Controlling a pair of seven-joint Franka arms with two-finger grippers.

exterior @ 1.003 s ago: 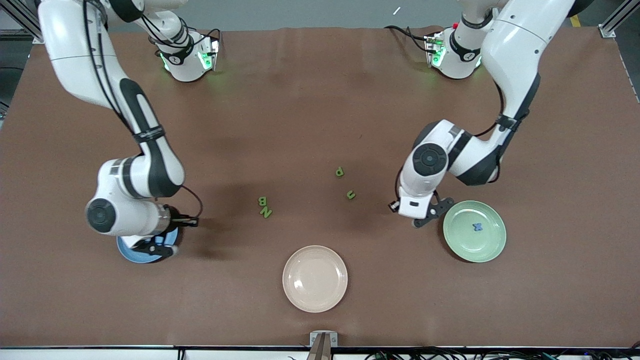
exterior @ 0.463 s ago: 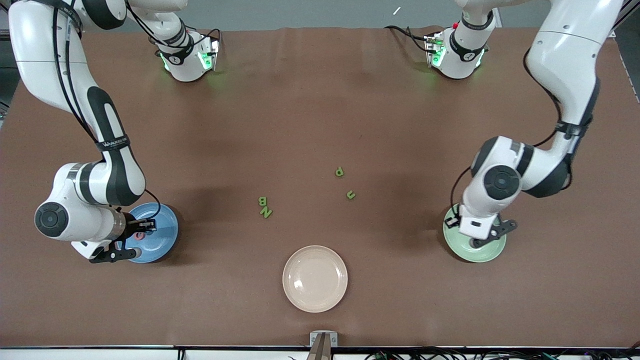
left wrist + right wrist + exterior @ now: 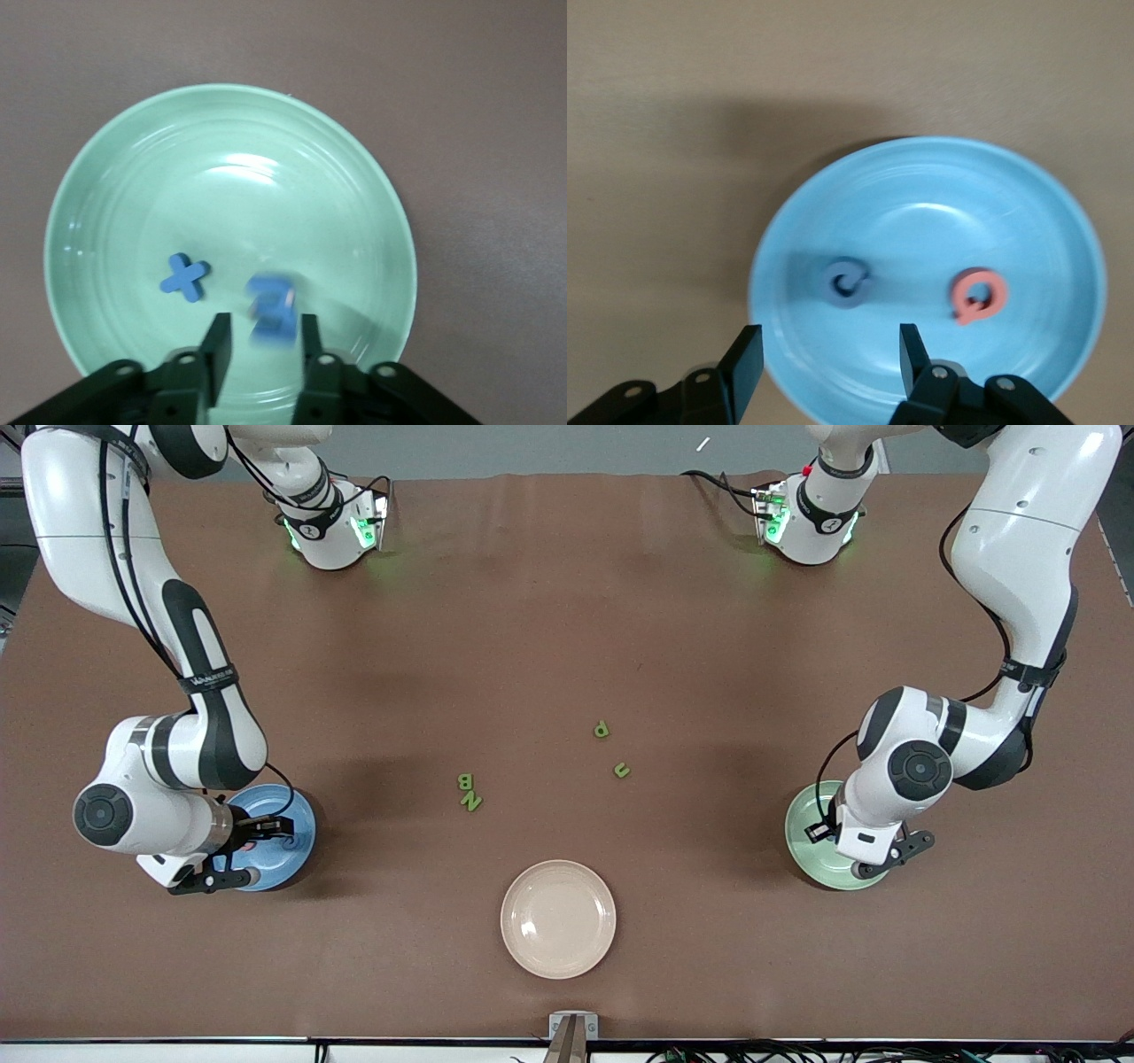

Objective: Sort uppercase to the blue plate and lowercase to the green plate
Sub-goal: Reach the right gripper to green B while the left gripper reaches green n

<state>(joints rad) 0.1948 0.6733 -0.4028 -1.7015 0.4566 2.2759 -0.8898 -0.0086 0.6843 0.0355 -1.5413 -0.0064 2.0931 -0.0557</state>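
My left gripper (image 3: 864,850) hangs over the pale green plate (image 3: 802,841), jaws apart. In the left wrist view the green plate (image 3: 230,133) holds a blue x (image 3: 184,277). A blurred blue E-shaped letter (image 3: 273,312) sits just off my left gripper (image 3: 263,343), touching neither finger. My right gripper (image 3: 232,856) is open over the blue plate (image 3: 299,824). In the right wrist view the blue plate (image 3: 921,177) holds a blue C (image 3: 848,282) and a pink-red Q (image 3: 979,297), below my empty right gripper (image 3: 828,354). Green B (image 3: 464,781), N (image 3: 471,802), p (image 3: 601,729) and u (image 3: 622,770) lie mid-table.
A cream plate (image 3: 558,919) stands nearer to the front camera than the four green letters, between the blue and green plates. Both arm bases stand along the table's edge farthest from the front camera.
My left arm swung from beside the green plate to over it, and the blue E-shaped letter now shows off its fingertips. My right arm shifted over the blue plate, uncovering part of it.
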